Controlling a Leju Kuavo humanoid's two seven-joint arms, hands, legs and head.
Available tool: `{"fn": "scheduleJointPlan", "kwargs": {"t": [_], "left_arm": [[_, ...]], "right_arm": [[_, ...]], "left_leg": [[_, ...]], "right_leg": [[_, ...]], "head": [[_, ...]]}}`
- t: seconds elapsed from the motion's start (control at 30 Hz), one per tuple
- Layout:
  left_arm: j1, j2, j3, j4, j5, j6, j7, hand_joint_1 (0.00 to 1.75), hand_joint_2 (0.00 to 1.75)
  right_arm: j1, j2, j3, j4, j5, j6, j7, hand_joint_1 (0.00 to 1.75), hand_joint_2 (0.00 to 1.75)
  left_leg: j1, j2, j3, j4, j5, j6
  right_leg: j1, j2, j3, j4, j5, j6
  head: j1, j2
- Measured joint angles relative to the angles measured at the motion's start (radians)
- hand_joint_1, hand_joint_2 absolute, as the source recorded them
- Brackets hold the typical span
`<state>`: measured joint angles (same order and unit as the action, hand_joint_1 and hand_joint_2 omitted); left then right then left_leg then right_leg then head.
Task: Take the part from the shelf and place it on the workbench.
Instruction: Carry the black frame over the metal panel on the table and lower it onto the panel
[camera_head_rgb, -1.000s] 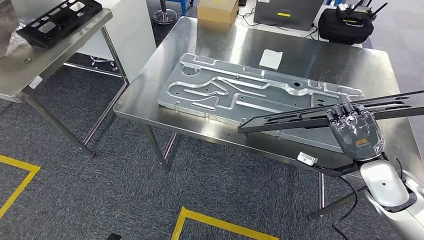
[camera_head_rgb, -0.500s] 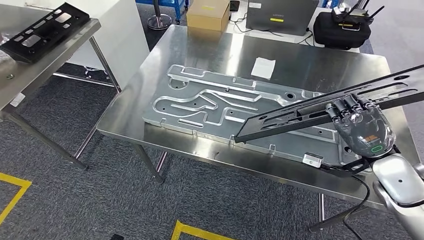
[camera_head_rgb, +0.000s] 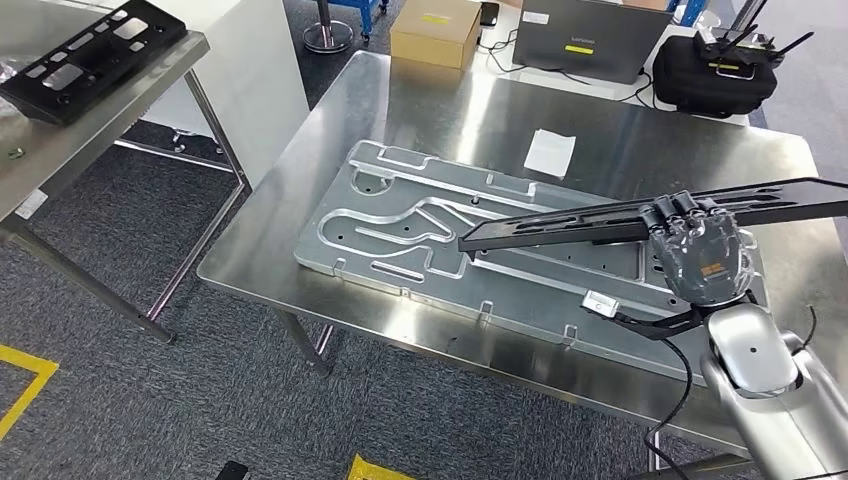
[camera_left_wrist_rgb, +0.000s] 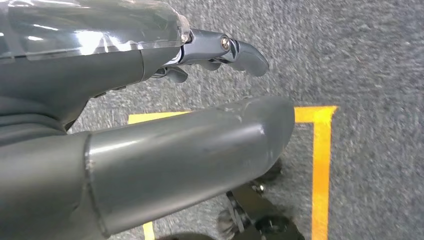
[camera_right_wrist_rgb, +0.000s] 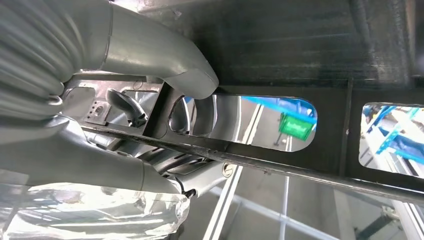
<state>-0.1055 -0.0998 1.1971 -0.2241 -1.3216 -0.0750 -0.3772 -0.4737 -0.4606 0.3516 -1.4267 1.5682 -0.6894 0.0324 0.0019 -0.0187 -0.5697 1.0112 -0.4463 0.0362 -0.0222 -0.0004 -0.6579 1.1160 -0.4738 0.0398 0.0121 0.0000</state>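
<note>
Overhead, right hand (camera_head_rgb: 703, 258) gripping black part (camera_head_rgb: 560, 226) above steel workbench (camera_head_rgb: 450, 110); left hand (camera_left_wrist_rgb: 150, 100) empty, over grey carpet (camera_head_rgb: 150, 400).

This is looking like an industrial workshop or robotics test floor. A stainless-steel bench (camera_head_rgb: 420, 100) on thin metal legs is standing on grey carpet tiling (camera_head_rgb: 130, 400) that is carrying yellow floor-marking tape (camera_head_rgb: 25, 385). A large machined aluminium plate with milled channels (camera_head_rgb: 420, 225) is lying flat on the bench, and a second grey metal bench (camera_head_rgb: 100, 120) is holding a black perforated plastic panel (camera_head_rgb: 90, 55). At the far edge, a brown cardboard box (camera_head_rgb: 437, 30), a grey laptop (camera_head_rgb: 598, 40) and a black equipment bag with antennas (camera_head_rgb: 715, 70) are sitting among cables.
</note>
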Motion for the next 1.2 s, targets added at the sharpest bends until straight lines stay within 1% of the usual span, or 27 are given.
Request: {"fn": "scheduleJointPlan", "kwargs": {"t": [0.03,0.07,0.13,0.17,0.23,0.27,0.33,0.37,0.4,0.43,0.5,0.53,0.57,0.6,0.7,0.73,0.77,0.83,0.87,0.9,0.93,0.97,1.03,1.07,1.1,1.13,1.2], "left_arm": [[-0.001,-0.001,0.0,0.0,0.001,0.002,0.003,0.0,0.0],[-0.003,-0.001,-0.001,0.001,0.001,0.003,0.005,0.0,0.0],[-0.004,-0.001,-0.002,0.001,0.001,0.005,0.007,0.0,0.0],[-0.003,-0.002,-0.002,0.001,0.001,0.005,0.008,0.0,0.0],[-0.003,-0.002,-0.002,0.001,0.0,0.005,0.008,0.0,0.0],[-0.004,-0.002,-0.002,0.002,0.0,0.005,0.007,0.0,0.0],[-0.005,-0.001,-0.003,0.002,0.001,0.005,0.007,0.0,0.0],[-0.004,0.0,-0.003,0.002,0.001,0.005,0.007,0.0,0.0],[-0.003,0.001,-0.003,0.002,0.002,0.005,0.006,0.0,0.0],[-0.002,0.001,-0.003,0.002,0.002,0.005,0.006,0.0,0.0],[-0.001,0.002,-0.003,0.002,0.002,0.005,0.006,0.0,0.0],[-0.001,0.003,-0.003,0.002,0.002,0.005,0.006,0.0,0.0],[-0.002,0.004,-0.003,0.002,0.002,0.005,0.005,0.0,0.0],[-0.002,0.005,-0.003,0.002,0.002,0.005,0.005,0.0,0.0],[-0.001,0.005,-0.003,0.002,0.005,0.006,0.004,0.0,0.0],[-0.001,0.005,-0.003,0.002,0.006,0.006,0.004,0.0,0.44],[-0.001,0.005,-0.003,0.002,0.006,0.007,0.005,0.0,0.87],[-0.001,0.005,-0.003,0.002,0.006,0.008,0.005,0.0,1.75],[0.0,0.005,-0.003,0.002,0.005,0.008,0.006,0.0,1.75],[0.0,0.006,-0.003,0.002,0.004,0.007,0.006,0.0,1.75],[0.001,0.006,-0.003,0.002,0.004,0.005,0.006,0.0,1.31],[0.002,0.006,-0.003,0.002,0.004,0.003,0.006,0.0,0.87],[0.003,0.006,-0.003,0.002,0.006,-0.001,0.004,0.0,0.0],[0.003,0.006,-0.003,0.002,0.008,-0.001,0.004,0.0,0.0],[0.003,0.006,-0.003,0.002,0.009,-0.002,0.003,0.0,0.0],[0.003,0.007,-0.003,0.002,0.011,-0.002,0.003,0.0,0.0],[0.004,0.008,-0.003,0.002,0.013,-0.002,0.002,0.0,0.0]], "right_arm": [[-0.001,0.019,-0.005,0.021,0.0,-0.001,-0.012,1.75,1.75],[0.0,0.036,-0.012,0.042,0.0,-0.002,-0.023,1.75,1.75],[0.004,0.066,-0.031,0.084,0.0,-0.003,-0.044,1.75,1.75],[0.004,0.078,-0.043,0.104,-0.002,-0.003,-0.053,1.75,1.75],[-0.005,0.1,-0.07,0.152,-0.014,-0.001,-0.074,1.75,1.75],[-0.015,0.111,-0.085,0.18,-0.027,0.003,-0.085,1.75,1.75],[-0.034,0.132,-0.115,0.243,-0.061,0.02,-0.104,1.75,1.75],[-0.041,0.142,-0.129,0.274,-0.076,0.03,-0.111,1.75,1.75],[-0.046,0.153,-0.143,0.305,-0.089,0.037,-0.115,1.75,1.75],[-0.049,0.161,-0.156,0.331,-0.098,0.041,-0.118,1.75,1.75],[-0.056,0.176,-0.176,0.37,-0.107,0.041,-0.122,1.75,1.75],[-0.061,0.182,-0.182,0.383,-0.109,0.041,-0.122,1.75,1.75],[-0.066,0.187,-0.187,0.395,-0.111,0.043,-0.123,1.75,1.75],[-0.071,0.192,-0.192,0.408,-0.114,0.049,-0.123,1.75,1.75],[-0.079,0.207,-0.21,0.447,-0.141,0.082,-0.124,1.75,1.75],[-0.079,0.211,-0.215,0.462,-0.149,0.089,-0.126,1.31,1.75],[-0.079,0.215,-0.218,0.477,-0.155,0.092,-0.128,0.87,1.75],[-0.076,0.223,-0.222,0.509,-0.161,0.093,-0.13,0.0,1.75],[-0.072,0.227,-0.223,0.525,-0.163,0.093,-0.132,0.0,1.75],[-0.066,0.23,-0.223,0.542,-0.164,0.094,-0.134,0.0,1.75],[-0.061,0.233,-0.223,0.556,-0.164,0.096,-0.136,0.0,1.75],[-0.057,0.235,-0.223,0.568,-0.165,0.098,-0.139,0.0,1.75],[-0.06,0.239,-0.223,0.584,-0.166,0.099,-0.141,0.0,1.75],[-0.063,0.24,-0.223,0.588,-0.166,0.098,-0.142,0.0,1.75],[-0.066,0.242,-0.223,0.592,-0.167,0.098,-0.142,0.0,1.75],[-0.069,0.243,-0.224,0.596,-0.168,0.098,-0.142,0.0,1.75],[-0.074,0.245,-0.224,0.601,-0.171,0.098,-0.142,0.0,1.75]], "left_leg": [[0.0,-0.001,0.004,0.001,-0.006,-0.004],[0.0,-0.002,0.005,0.001,-0.01,-0.01],[-0.002,-0.003,0.004,0.003,-0.013,-0.021],[-0.003,-0.003,0.005,0.005,-0.018,-0.028],[-0.002,0.002,-0.004,0.04,-0.041,-0.039],[-0.001,0.005,-0.025,0.085,-0.064,-0.043],[0.001,0.009,-0.095,0.216,-0.119,-0.047],[0.001,0.01,-0.128,0.267,-0.134,-0.048],[0.001,0.011,-0.145,0.286,-0.131,-0.047],[0.001,0.011,-0.143,0.262,-0.106,-0.045],[0.0,0.011,-0.095,0.134,-0.023,-0.038],[-0.001,0.011,-0.072,0.073,0.002,-0.034],[-0.003,0.012,-0.056,0.035,0.015,-0.03],[-0.005,0.012,-0.049,0.018,0.017,-0.026],[-0.002,0.012,-0.039,0.006,0.025,-0.012],[0.001,0.012,-0.036,0.0,0.028,-0.007],[0.003,0.013,-0.033,-0.005,0.031,-0.003],[0.003,0.013,-0.033,-0.006,0.032,0.001],[0.002,0.013,-0.033,-0.006,0.031,0.001],[0.002,0.012,-0.033,-0.006,0.031,0.002],[0.002,0.011,-0.033,-0.005,0.03,0.001],[0.002,0.011,-0.033,-0.004,0.029,0.0],[0.0,0.01,-0.033,0.001,0.026,-0.006],[-0.001,0.01,-0.033,0.004,0.024,-0.01],[-0.002,0.01,-0.033,0.005,0.022,-0.015],[-0.003,0.01,-0.033,0.005,0.022,-0.02],[-0.001,0.01,-0.031,0.007,0.018,-0.031]], "right_leg": [[0.003,-0.001,0.014,-0.054,0.031,-0.004],[0.006,-0.001,0.021,-0.085,0.049,-0.01],[0.011,-0.001,0.023,-0.101,0.047,-0.025],[0.009,-0.001,0.027,-0.101,0.052,-0.032],[0.005,-0.002,0.04,-0.107,0.05,-0.043],[0.005,-0.003,0.046,-0.109,0.048,-0.047],[0.008,-0.003,0.05,-0.108,0.043,-0.055],[0.009,-0.002,0.052,-0.108,0.04,-0.057],[0.01,-0.002,0.055,-0.107,0.038,-0.058],[0.011,-0.002,0.058,-0.105,0.034,-0.058],[0.011,0.0,0.068,-0.102,0.026,-0.055],[0.012,0.001,0.071,-0.1,0.022,-0.053],[0.013,0.002,0.071,-0.098,0.02,-0.049],[0.014,0.003,0.071,-0.097,0.018,-0.044],[0.016,0.005,0.073,-0.095,0.008,-0.027],[0.015,0.004,0.067,-0.078,-0.006,-0.022],[0.014,0.004,0.051,-0.04,-0.031,-0.017],[0.012,0.003,-0.009,0.084,-0.093,-0.011],[0.01,0.003,-0.039,0.14,-0.113,-0.008],[0.009,0.002,-0.056,0.169,-0.115,-0.007],[0.007,0.002,-0.054,0.159,-0.096,-0.006],[0.007,0.002,-0.032,0.11,-0.063,-0.008],[0.009,0.001,0.033,-0.026,0.002,-0.014],[0.012,0.002,0.056,-0.074,0.018,-0.019],[0.015,0.002,0.067,-0.097,0.022,-0.023],[0.019,0.003,0.069,-0.102,0.02,-0.027],[0.016,0.002,0.074,-0.108,0.024,-0.038]], "head": [[0.0,0.0],[0.0,0.0],[-0.001,0.0],[-0.001,0.0],[-0.005,0.0],[-0.007,0.0],[-0.011,0.0],[-0.011,0.0],[-0.011,0.0],[-0.011,0.0],[-0.012,0.0],[-0.012,0.0],[-0.012,0.0],[-0.012,0.0],[-0.012,0.0],[-0.011,0.0],[-0.01,0.0],[-0.008,0.0],[-0.008,0.0],[-0.008,0.0],[-0.008,0.0],[-0.008,0.0],[-0.008,0.0],[-0.008,0.0],[-0.009,0.0],[-0.009,0.0],[-0.009,0.0]]}}
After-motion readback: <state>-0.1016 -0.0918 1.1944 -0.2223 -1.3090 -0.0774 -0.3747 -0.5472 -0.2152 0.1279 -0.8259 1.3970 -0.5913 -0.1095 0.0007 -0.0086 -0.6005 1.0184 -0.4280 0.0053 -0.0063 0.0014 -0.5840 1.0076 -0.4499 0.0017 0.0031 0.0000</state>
